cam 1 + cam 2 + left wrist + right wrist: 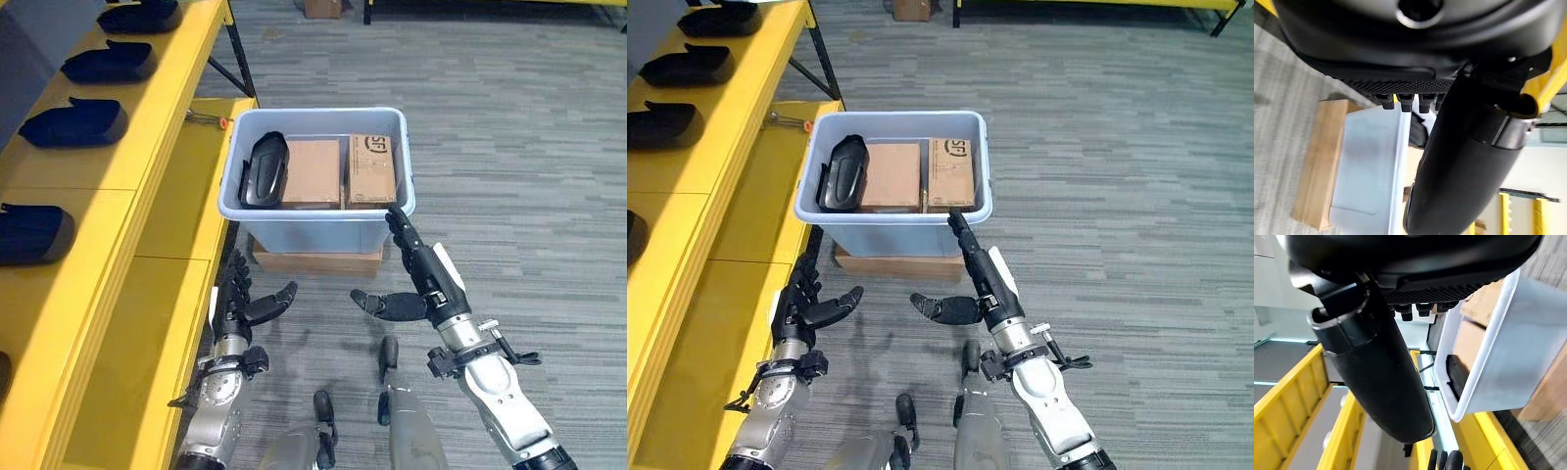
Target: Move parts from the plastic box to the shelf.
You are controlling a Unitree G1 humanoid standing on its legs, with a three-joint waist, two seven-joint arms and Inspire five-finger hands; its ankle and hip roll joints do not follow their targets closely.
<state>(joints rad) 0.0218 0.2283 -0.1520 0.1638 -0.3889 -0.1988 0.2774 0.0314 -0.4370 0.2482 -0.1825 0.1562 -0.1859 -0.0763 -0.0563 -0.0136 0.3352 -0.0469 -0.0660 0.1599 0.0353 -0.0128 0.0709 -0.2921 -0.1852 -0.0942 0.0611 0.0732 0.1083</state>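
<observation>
A pale blue plastic box (304, 231) stands on a low cardboard carton on the floor. Inside it, a black part (265, 168) leans at the left, beside two cardboard cartons (338, 171). The yellow shelf (147, 117) runs along the left and carries several black parts (73, 122) in a row. My left hand (238, 299) hangs open below the box's left corner, near the shelf's lower board. My right hand (416, 264) is open too, with fingertips just short of the box's front right rim and its thumb stretched left. Neither hand holds anything.
A cardboard carton (315, 260) supports the box. A small tool with an orange tip (208, 118) lies on the shelf's lower board beside the box. Grey carpet (519, 147) stretches to the right and behind. A cardboard carton (323, 8) stands far back.
</observation>
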